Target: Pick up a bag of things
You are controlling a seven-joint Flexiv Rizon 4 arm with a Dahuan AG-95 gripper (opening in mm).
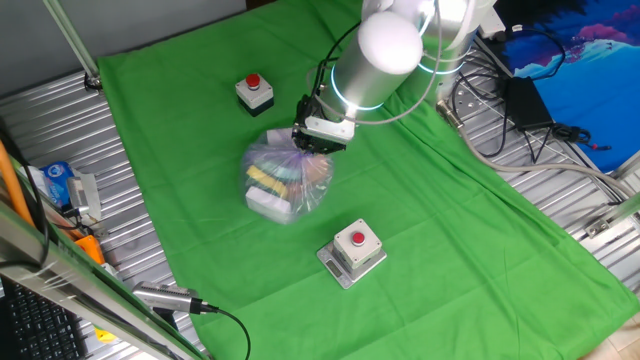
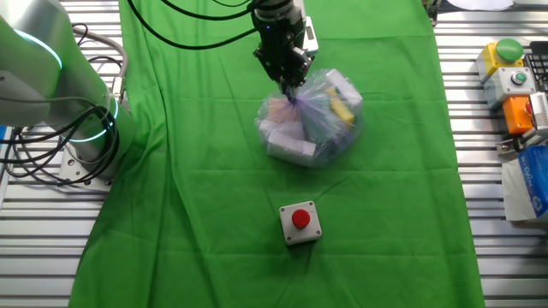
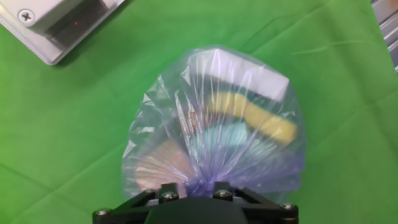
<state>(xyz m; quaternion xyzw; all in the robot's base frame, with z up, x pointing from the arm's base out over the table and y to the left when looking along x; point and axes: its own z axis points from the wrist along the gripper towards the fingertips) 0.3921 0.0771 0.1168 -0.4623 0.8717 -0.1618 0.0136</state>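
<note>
Hand view, claw (image 3: 193, 198) pinching bag (image 3: 217, 124), grey box (image 3: 59, 22) nearby

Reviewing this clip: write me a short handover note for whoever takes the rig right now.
Claw: closed on the gathered neck of the clear purplish plastic bag holding yellow, white, pink and green items.
Bag: on the green cloth, between two grey boxes with red buttons; whether it still touches the cloth cannot be told.
Done: approach and grip.
Left: raise the bag well clear of the cloth; watch that the thin plastic does not slip out.
</note>
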